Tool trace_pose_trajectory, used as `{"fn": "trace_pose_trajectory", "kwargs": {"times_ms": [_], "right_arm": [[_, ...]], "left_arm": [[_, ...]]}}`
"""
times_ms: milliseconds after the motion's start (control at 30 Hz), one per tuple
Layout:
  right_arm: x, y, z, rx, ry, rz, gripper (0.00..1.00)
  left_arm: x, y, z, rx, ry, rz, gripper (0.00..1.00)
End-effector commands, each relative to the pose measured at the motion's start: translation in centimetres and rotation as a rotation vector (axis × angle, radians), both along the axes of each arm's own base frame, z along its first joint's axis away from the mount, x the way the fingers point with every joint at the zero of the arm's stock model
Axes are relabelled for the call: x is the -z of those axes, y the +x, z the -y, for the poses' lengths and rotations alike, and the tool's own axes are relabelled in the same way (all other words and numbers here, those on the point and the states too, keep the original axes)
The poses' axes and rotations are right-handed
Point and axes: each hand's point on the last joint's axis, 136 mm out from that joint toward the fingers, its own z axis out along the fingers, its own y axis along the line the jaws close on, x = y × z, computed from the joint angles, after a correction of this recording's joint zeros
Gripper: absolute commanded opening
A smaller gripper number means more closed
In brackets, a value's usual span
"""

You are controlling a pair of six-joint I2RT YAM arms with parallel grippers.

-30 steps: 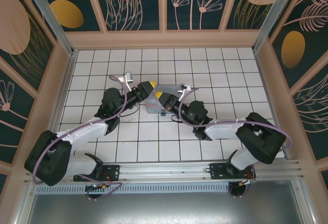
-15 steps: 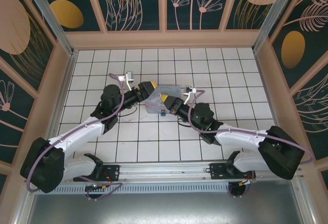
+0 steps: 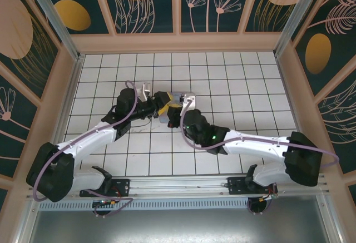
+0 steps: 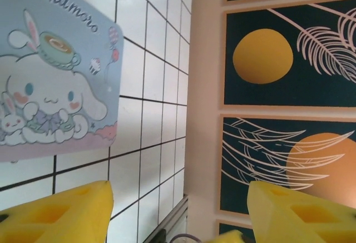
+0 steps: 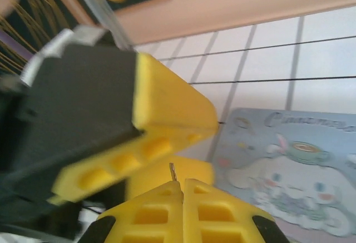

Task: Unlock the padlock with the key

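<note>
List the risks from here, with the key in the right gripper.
1. Just a thin tip of the key pokes above the shut right gripper. So slight a hold may let it twist or slip.
2. A finger of the open left gripper sits close by the key's tip in the right wrist view. The arms could bump and knock it loose.

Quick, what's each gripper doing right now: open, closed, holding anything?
Left gripper: open, nothing between its fingers.
Right gripper: closed on the key, a thin metal sliver poking out between its fingertips.
</note>
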Motion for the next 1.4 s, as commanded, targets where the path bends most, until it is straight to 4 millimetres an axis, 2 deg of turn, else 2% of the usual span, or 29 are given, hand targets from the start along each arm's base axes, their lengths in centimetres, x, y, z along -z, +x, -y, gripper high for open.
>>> {"fn": "trace_pose_trajectory", "kwargs": {"times_ms": [0, 267, 600, 1033, 1367], "right_arm": [[-0.1, 0.7, 1.1, 0.066, -0.156, 0.101, 0.0], [-0.4, 0.6, 0.5, 0.048, -0.134, 0.117, 0.0], [-1.2, 0.2, -0.5, -0.004, -0.117, 0.133, 0.0], [-1.3, 0.2, -1.9, -0.039, -0.117, 0.128, 0.0], [-0.9, 0.3, -2.3, -0.044, -0.12, 0.122, 0.0]], "left_arm": [[-0.8, -0.5, -0.1, -0.009, -0.042, -0.042, 0.62], [-0.9, -0.2, -0.2, -0.027, -0.04, -0.053, 0.54], [-0.7, 0.5, 0.2, -0.03, -0.039, -0.052, 0.48], [-0.5, 0.9, 0.4, -0.031, -0.039, -0.048, 0.42], [-0.3, 1.0, 0.6, -0.027, -0.039, -0.046, 0.27]]}}
